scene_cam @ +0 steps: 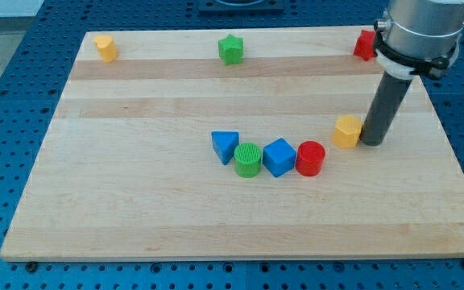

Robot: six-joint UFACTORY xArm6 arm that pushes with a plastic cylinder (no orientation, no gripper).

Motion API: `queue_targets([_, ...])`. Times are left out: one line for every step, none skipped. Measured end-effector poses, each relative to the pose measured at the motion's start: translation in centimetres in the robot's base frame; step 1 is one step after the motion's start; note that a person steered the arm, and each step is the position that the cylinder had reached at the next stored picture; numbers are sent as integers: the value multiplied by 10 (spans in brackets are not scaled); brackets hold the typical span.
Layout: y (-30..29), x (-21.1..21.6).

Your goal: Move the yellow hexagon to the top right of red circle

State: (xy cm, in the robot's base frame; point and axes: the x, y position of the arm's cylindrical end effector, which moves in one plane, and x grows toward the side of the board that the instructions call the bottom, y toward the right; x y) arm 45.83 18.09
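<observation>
Just right of the yellow hexagon (347, 130), itself already up-right of the red circle (310, 158), my tip (371, 142) (no hand fitted) touches it; pushing leftward risks overshooting above the circle.

A pale wooden desk (135, 209), banded in lighter and darker strips, carries a yellow hexagon (347, 130), red circle (310, 158), blue cube (279, 157), green cylinder (248, 159), blue triangle (225, 146), green star (230, 49), a second yellow block (105, 47) and a second red block (365, 44).
</observation>
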Motion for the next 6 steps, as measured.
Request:
queue_targets([-6,0])
queue_targets([-10,0])
queue_targets([-10,0])
queue_targets([-10,-2])
queue_targets([-10,-5])
queue_targets([-11,-5])
